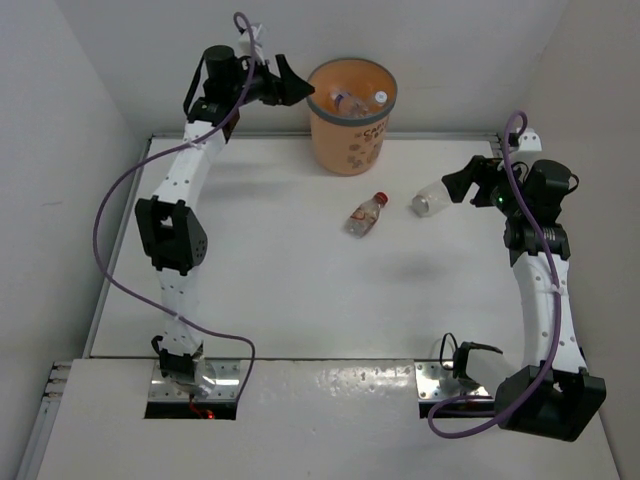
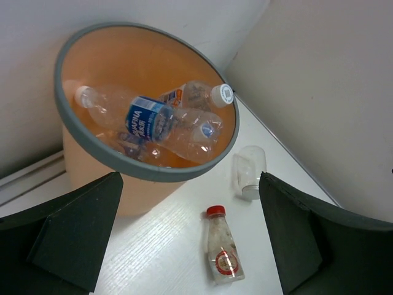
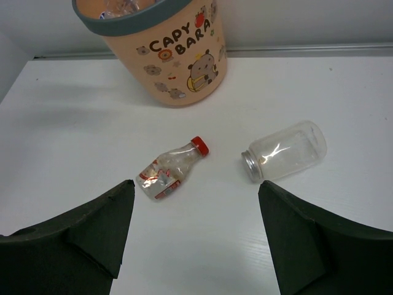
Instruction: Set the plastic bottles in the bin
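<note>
Bin point(image 3: 132, 74): wall printed "CAPY BARA" in dark capitals, among cartoon animals. Blue-labelled bottle point(image 2: 153, 123) inside the bin: white lettering, "AFINA" legible. Red-capped bottle point(image 2: 224, 255): round red emblem, wording illegible.

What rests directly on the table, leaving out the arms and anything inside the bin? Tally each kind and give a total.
Orange capybara bin: 1
Red-capped bottle: 1
Unlabelled clear bottle: 1
Total: 3

White tabletop point(image 1: 300, 290), plain white walls point(image 1: 100, 70) on three sides, soft even light
</note>
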